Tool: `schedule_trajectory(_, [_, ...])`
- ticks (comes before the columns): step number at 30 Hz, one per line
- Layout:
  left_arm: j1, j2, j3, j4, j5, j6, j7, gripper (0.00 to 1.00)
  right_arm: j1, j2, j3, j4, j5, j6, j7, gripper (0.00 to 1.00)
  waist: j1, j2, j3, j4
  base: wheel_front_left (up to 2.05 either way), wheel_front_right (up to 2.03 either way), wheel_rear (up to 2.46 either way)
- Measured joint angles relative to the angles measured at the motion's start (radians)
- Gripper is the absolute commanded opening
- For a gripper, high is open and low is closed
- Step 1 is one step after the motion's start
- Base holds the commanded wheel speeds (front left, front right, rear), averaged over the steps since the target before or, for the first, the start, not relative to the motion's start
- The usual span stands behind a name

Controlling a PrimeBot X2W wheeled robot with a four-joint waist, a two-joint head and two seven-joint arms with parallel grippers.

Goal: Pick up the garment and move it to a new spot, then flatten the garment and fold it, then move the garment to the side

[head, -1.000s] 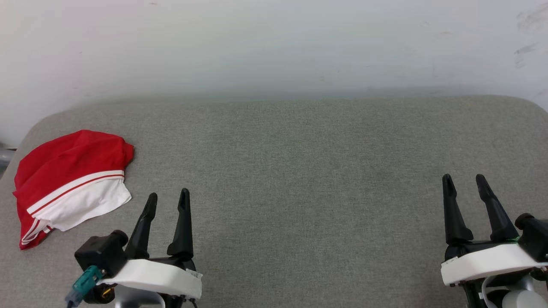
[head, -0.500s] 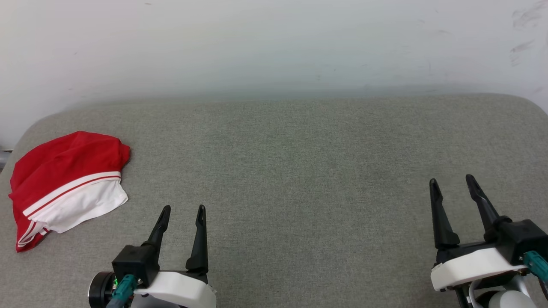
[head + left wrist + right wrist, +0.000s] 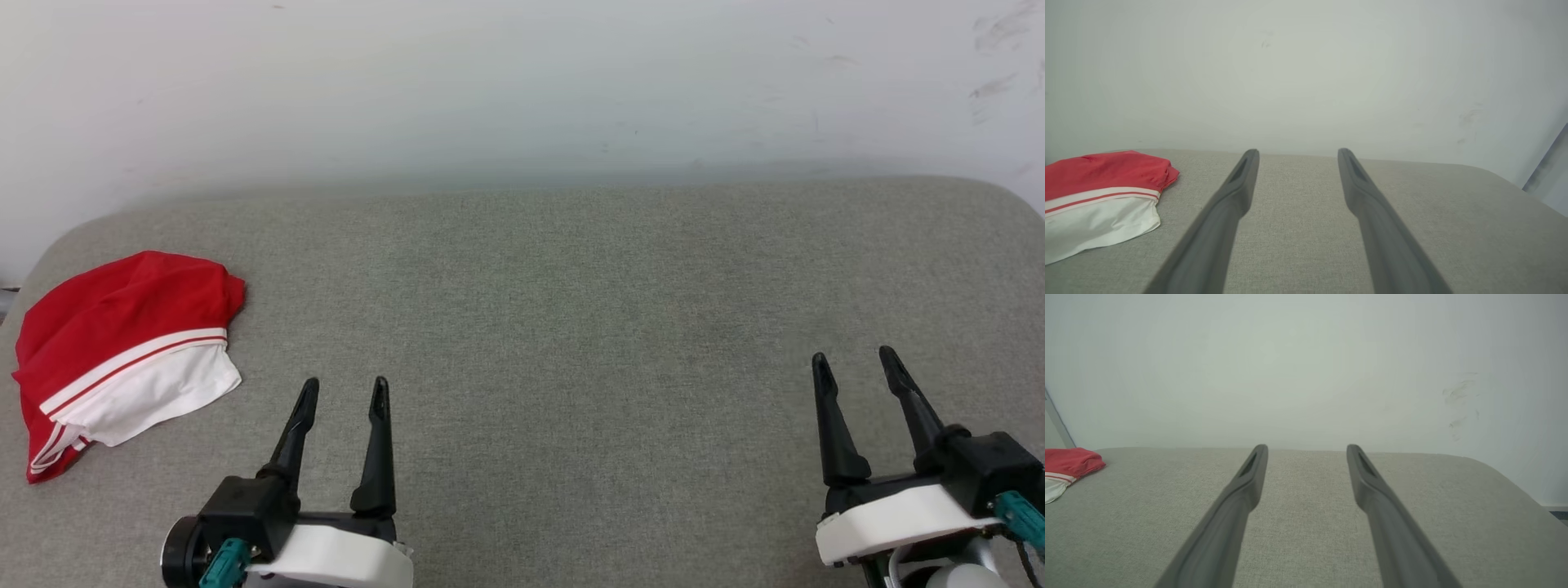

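Red fabric with a white sleeve, the garment [image 3: 122, 343] lies bunched on the grey upholstered surface [image 3: 571, 310], left of and a little beyond the left gripper [image 3: 344, 384]; the right gripper [image 3: 852, 357] is well apart. Both grippers stand parted and empty. Approach with the left gripper and pinch a raised fold.

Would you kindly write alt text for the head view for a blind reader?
A soft red shirt with a white sleeve and striped trim lies bundled at the left edge of a grey fabric surface before a pale wall. The left gripper and right gripper sit low at left and right, both open and empty.
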Motion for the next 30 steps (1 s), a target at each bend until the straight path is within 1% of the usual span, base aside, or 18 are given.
schedule_trajectory(2, [0.017,-0.014,0.025,-0.001,0.000,-0.025,-0.003,1.00,0.004,-0.001,-0.002,0.008,0.037,0.000,-0.004,1.00,0.0000,0.0000,0.000,0.000,0.00,0.00,0.00])
schedule_trajectory(6, [0.045,-0.062,0.095,0.011,0.007,-0.083,-0.011,1.00,0.008,-0.001,0.002,0.021,0.109,0.000,-0.011,1.00,0.0000,0.0000,0.001,-0.001,0.00,0.00,0.00])
schedule_trajectory(9, [0.051,-0.088,0.144,0.008,0.030,-0.128,-0.019,1.00,0.011,0.000,0.005,0.032,0.122,0.000,-0.017,1.00,0.0000,0.0000,0.001,-0.001,0.00,0.00,0.00])
schedule_trajectory(13, [0.074,-0.110,0.172,0.041,0.065,-0.193,-0.026,1.00,0.016,0.000,0.004,0.045,0.129,0.000,-0.024,1.00,0.0000,0.0000,0.000,-0.002,0.00,0.00,0.00])
schedule_trajectory(16, [0.082,-0.119,0.184,0.076,0.093,-0.223,-0.031,1.00,0.017,-0.001,0.002,0.049,0.140,0.000,-0.032,1.00,0.0000,0.0000,-0.001,-0.005,0.00,0.00,0.00])
schedule_trajectory(24, [0.082,-0.127,0.209,0.086,0.151,-0.253,-0.045,1.00,0.017,-0.001,0.003,0.053,0.101,0.000,-0.045,1.00,0.0000,0.0000,0.002,-0.008,0.00,0.00,0.00])
schedule_trajectory(30, [0.082,-0.127,0.207,0.076,0.170,-0.255,-0.054,1.00,0.017,-0.001,0.018,0.052,0.064,0.000,-0.056,1.00,0.0000,0.0000,0.003,-0.004,0.00,0.00,0.00])
